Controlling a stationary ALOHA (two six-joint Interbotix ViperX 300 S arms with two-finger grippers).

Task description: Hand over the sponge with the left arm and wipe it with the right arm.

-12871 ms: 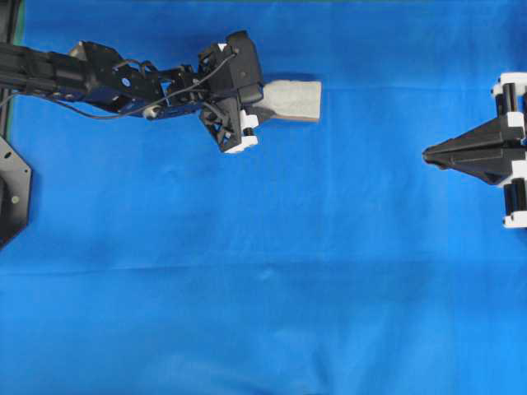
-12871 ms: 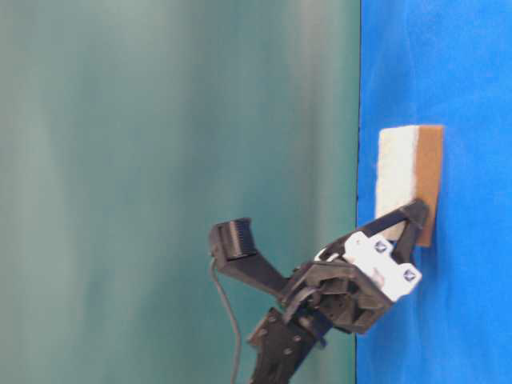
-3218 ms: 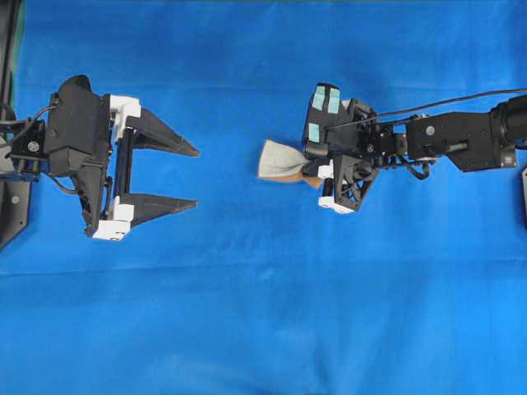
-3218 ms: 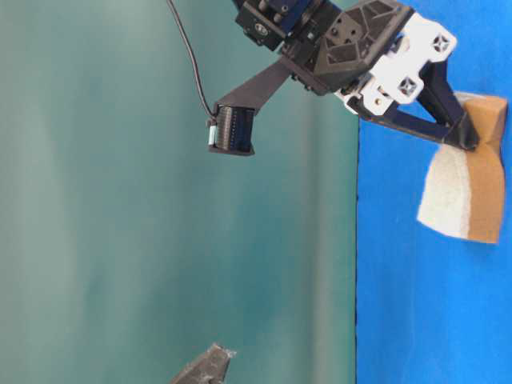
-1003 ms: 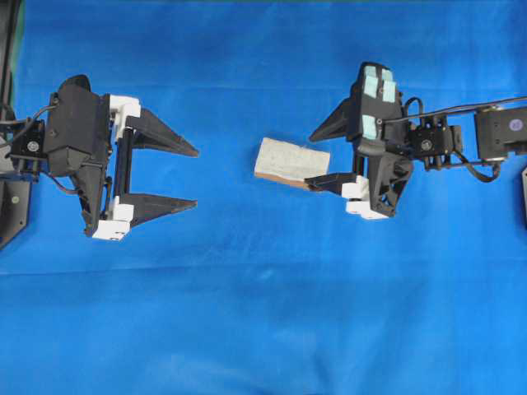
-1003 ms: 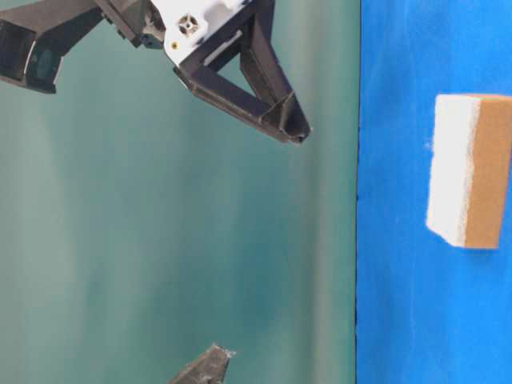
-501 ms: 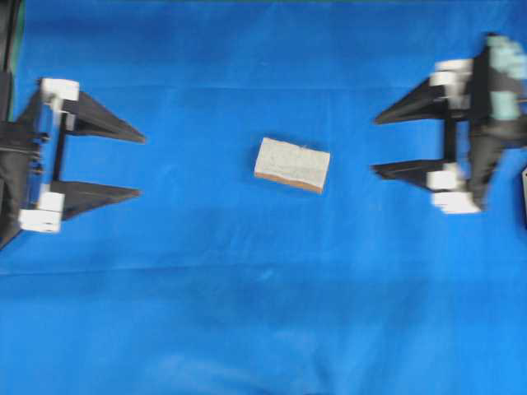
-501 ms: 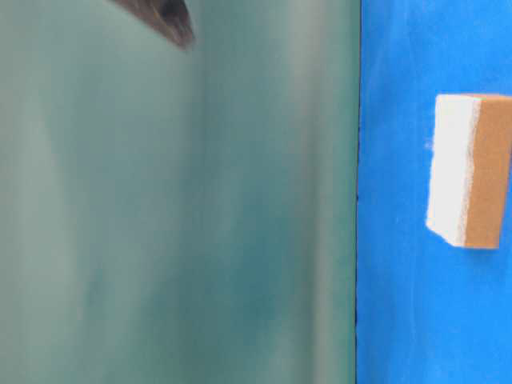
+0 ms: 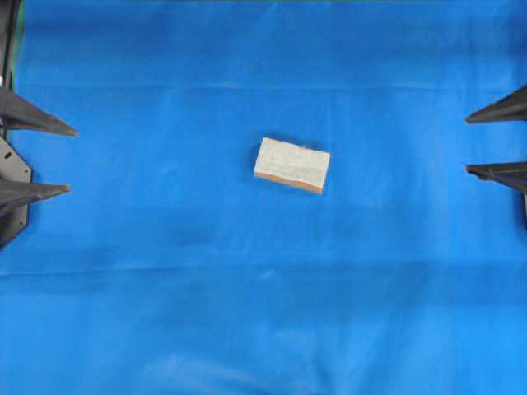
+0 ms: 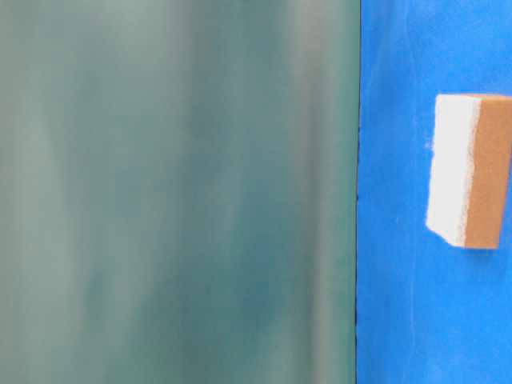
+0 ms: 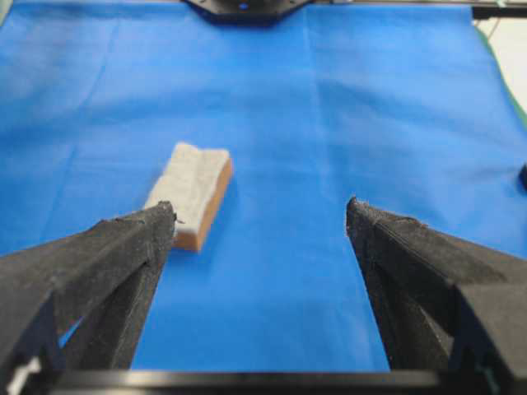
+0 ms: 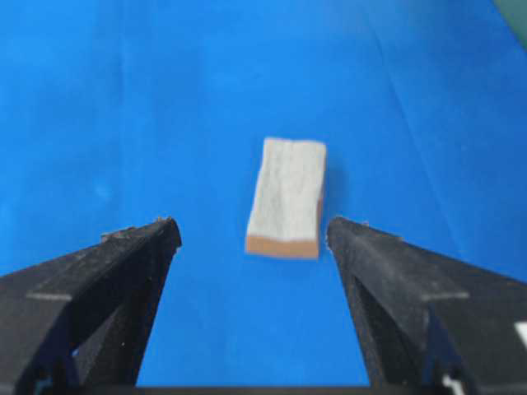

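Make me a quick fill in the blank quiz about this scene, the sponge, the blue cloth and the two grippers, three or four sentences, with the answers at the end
1. The sponge lies flat on the ____ cloth.
2. Under its speckled grey-white top, the sponge has a thin ____ layer.
3. Both the left gripper and the right gripper have their jaws ____.
4. Number of grippers touching the sponge: ____.

Missing words: blue; orange-tan; open; zero
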